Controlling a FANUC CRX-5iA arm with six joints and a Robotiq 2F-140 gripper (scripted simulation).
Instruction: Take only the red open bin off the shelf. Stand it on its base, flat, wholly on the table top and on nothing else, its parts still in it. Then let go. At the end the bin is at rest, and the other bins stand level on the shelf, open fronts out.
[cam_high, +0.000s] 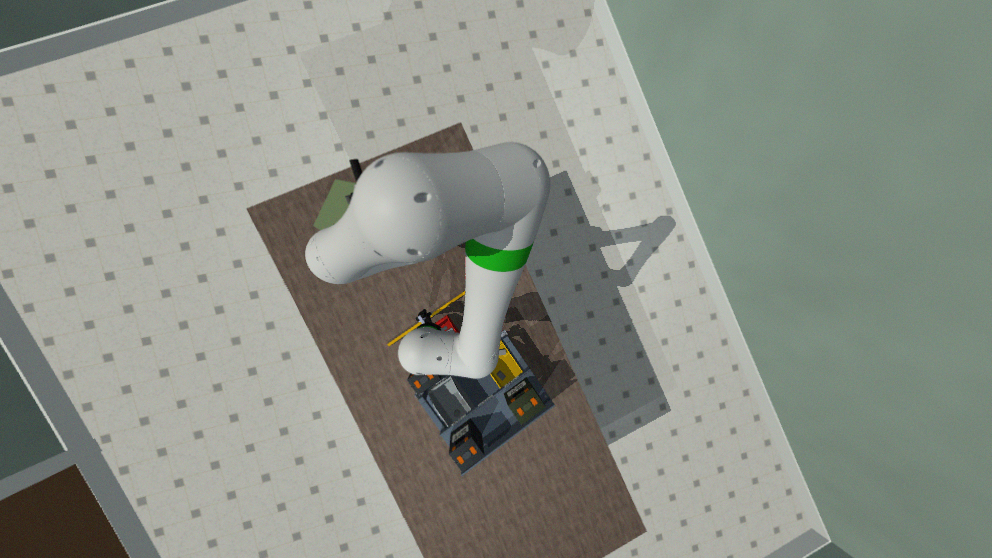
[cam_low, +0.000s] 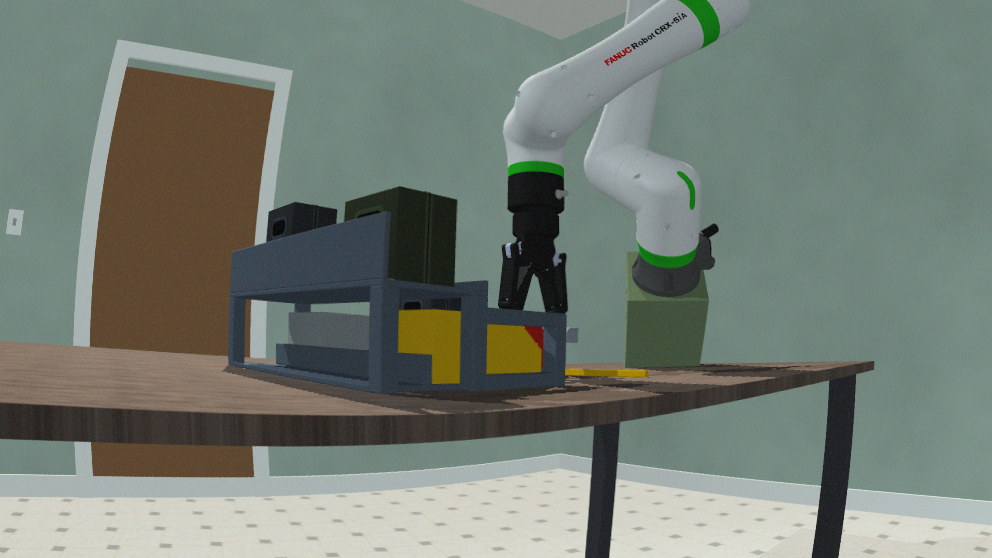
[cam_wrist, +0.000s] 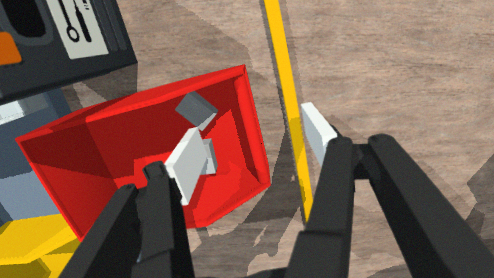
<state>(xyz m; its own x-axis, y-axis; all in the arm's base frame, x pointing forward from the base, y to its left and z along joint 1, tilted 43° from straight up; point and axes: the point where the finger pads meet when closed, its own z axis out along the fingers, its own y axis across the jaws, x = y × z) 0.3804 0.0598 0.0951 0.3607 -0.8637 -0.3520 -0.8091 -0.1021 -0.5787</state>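
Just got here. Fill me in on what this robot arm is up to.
The arm has its tool just above the red open bin, with the fingers apart and nothing held between them. In the wrist view, one finger is over the bin's inside and the other is out beyond its front wall. Grey parts lie in the bin. The yellow bin is beside it. The red bin has yet to be gripped and stood on the table.
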